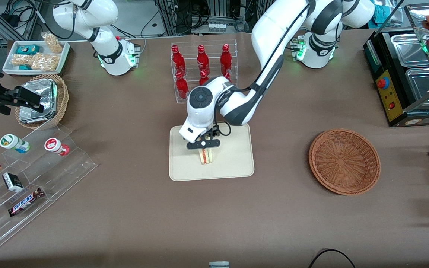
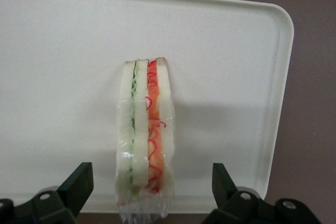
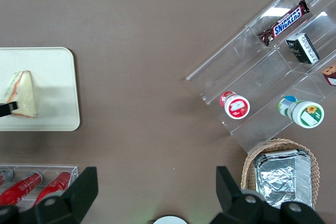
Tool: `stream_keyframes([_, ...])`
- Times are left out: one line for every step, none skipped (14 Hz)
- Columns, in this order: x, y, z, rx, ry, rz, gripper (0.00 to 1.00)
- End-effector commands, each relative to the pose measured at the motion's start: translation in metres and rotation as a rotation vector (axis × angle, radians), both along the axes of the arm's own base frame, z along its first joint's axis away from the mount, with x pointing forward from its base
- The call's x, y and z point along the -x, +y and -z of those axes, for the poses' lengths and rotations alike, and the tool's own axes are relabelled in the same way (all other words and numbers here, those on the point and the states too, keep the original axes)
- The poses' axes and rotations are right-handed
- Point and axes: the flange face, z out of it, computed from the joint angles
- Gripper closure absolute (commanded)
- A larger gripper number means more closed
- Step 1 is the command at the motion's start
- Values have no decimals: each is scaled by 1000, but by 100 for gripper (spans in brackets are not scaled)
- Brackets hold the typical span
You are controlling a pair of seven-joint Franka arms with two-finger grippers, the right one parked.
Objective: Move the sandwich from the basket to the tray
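Observation:
The clear-wrapped sandwich (image 1: pixel 206 156) stands on its edge on the cream tray (image 1: pixel 237 165), near the tray's middle. My left gripper (image 1: pixel 204 144) hangs directly over it and is open. In the left wrist view the sandwich (image 2: pixel 145 129) sits on the tray (image 2: pixel 63 51) between the two black fingers (image 2: pixel 79 182), with a clear gap on each side of it; the gripper (image 2: pixel 151 176) holds nothing. The round brown wicker basket (image 1: pixel 344 160) lies toward the working arm's end of the table and holds nothing. The right wrist view also shows the sandwich (image 3: pixel 21 95) on the tray (image 3: pixel 52 77).
A clear rack of red bottles (image 1: pixel 203 70) stands just farther from the front camera than the tray. Toward the parked arm's end are a deeper wicker basket of foil packets (image 1: pixel 43 98), a white snack tray (image 1: pixel 35 56) and a clear stepped shelf (image 1: pixel 32 178). A food warmer (image 1: pixel 412 74) stands at the working arm's end.

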Motion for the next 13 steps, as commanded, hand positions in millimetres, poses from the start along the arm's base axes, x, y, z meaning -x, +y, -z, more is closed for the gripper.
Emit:
stream_keyframes([1, 30, -54, -72, 12, -37, 0])
stream_keyframes([-6, 48, -60, -105, 30, -87, 0])
stream_keyframes([-7, 58, -63, -134, 51, -93, 0])
stream_keyframes([-8, 73, -56, -168, 72, -104, 0])
stream_keyframes([-24, 105, -53, -187, 73, -138, 0])
stream_keyframes([-35, 134, -55, -188, 91, -107, 0])
stream_keyframes([-43, 164, -63, -178, 106, -68, 0])
stream_keyframes([-50, 192, -71, -171, 116, -37, 0])
stream_keyframes([-53, 217, -76, -166, 127, -13, 0])
stream_keyframes([-54, 245, -83, -159, 137, 12, 0])
stream_keyframes([-55, 269, -90, -151, 144, 39, 0])
stream_keyframes([-55, 294, -99, -141, 148, 71, 0])
stream_keyframes([-55, 314, -105, -133, 151, 106, 0])
